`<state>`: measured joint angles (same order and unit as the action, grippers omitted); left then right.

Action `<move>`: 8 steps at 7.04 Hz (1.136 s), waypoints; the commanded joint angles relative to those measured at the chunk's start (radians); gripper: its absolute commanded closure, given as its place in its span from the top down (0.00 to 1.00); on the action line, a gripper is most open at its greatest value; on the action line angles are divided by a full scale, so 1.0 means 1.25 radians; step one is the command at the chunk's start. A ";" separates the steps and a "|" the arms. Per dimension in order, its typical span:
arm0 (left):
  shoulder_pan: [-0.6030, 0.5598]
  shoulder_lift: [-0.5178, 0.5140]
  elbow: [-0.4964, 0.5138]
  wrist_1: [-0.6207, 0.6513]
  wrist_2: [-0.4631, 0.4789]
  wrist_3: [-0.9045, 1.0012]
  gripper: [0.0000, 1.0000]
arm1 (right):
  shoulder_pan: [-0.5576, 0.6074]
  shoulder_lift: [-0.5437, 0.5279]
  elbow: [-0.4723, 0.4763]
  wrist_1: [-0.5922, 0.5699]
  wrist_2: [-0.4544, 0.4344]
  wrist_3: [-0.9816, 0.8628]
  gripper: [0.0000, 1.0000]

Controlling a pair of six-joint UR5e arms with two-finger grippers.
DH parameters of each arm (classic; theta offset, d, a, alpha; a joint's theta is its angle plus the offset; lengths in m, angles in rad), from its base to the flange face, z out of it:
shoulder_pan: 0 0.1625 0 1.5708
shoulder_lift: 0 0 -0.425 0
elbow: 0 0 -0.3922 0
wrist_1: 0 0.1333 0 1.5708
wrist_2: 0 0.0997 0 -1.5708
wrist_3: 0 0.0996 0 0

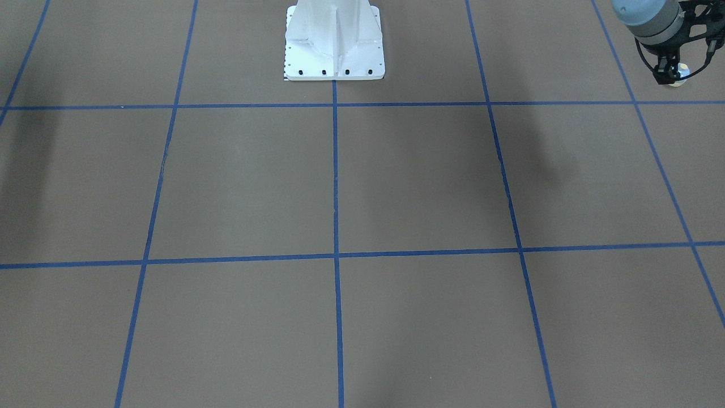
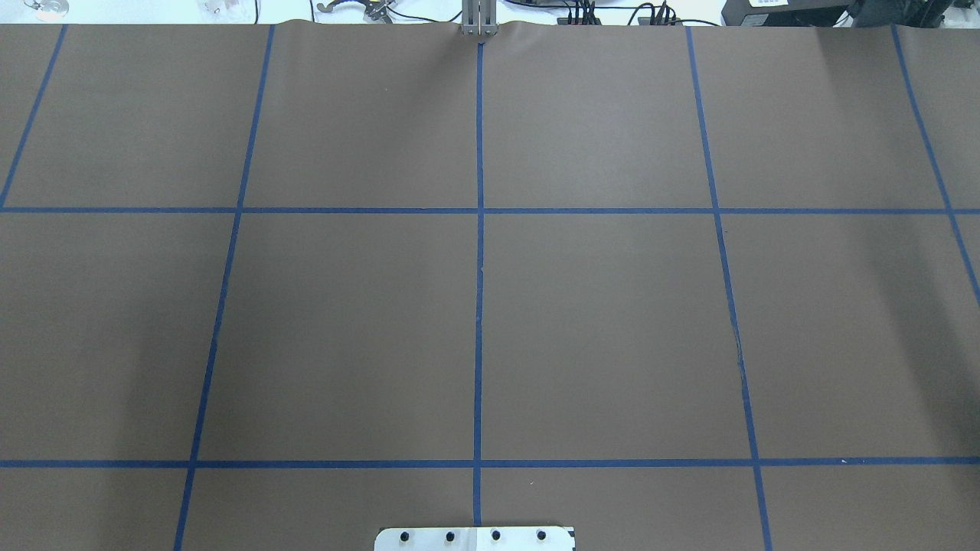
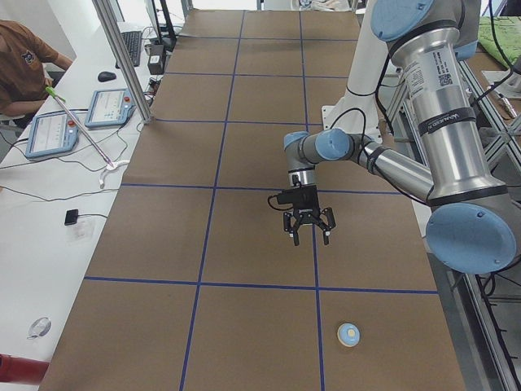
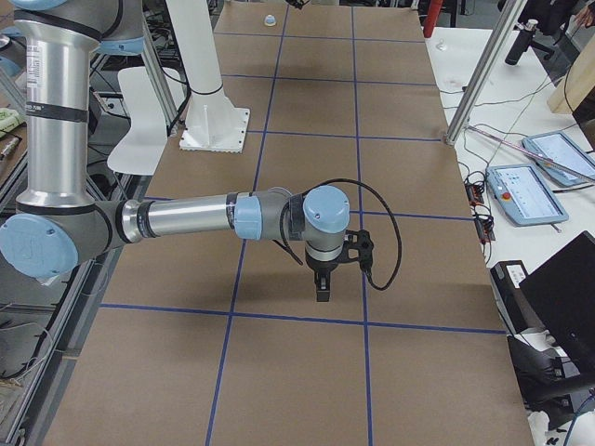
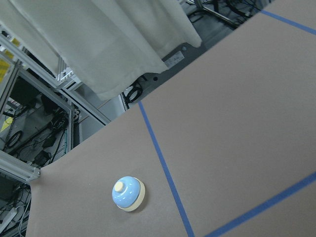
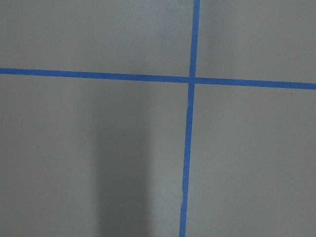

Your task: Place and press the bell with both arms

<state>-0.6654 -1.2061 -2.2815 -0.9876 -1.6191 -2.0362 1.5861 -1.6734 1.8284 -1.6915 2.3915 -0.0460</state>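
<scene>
The light-blue bell (image 3: 348, 334) with its cream button stands upright on the brown table, near the end on my left, close to a table corner (image 5: 34, 170). The left wrist view shows the bell (image 5: 128, 193) beside a blue tape line. My left gripper (image 3: 308, 234) hangs open and empty above the table, well short of the bell and apart from it. In the front-facing view the left gripper (image 1: 668, 76) partly hides the bell (image 1: 683, 70). My right gripper (image 4: 323, 290) points down over the table's other end; whether it is open or shut, I cannot tell.
The white pedestal base (image 1: 334, 45) stands at the robot's edge of the table. Blue tape lines (image 2: 479, 229) grid the brown surface. A seated person (image 3: 24, 53), teach pendants (image 3: 50, 134) and an aluminium post (image 3: 122, 61) line the side bench.
</scene>
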 commanded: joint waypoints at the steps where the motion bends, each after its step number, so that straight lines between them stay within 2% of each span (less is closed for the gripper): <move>1: 0.036 0.044 0.075 -0.070 0.013 -0.160 1.00 | 0.000 0.000 0.015 0.000 0.000 0.000 1.00; 3: 0.101 0.123 0.108 -0.170 0.019 -0.274 1.00 | 0.000 0.001 0.016 0.001 -0.001 0.001 1.00; 5: 0.159 0.128 0.195 -0.254 0.018 -0.397 1.00 | 0.000 0.001 0.016 0.001 -0.002 0.000 1.00; 8: 0.234 0.128 0.275 -0.303 0.018 -0.495 1.00 | 0.000 0.000 0.020 0.001 -0.002 0.000 1.00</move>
<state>-0.4178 -1.0466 -1.9841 -1.3325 -1.5969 -2.6036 1.5861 -1.6730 1.8512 -1.6904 2.3884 -0.0460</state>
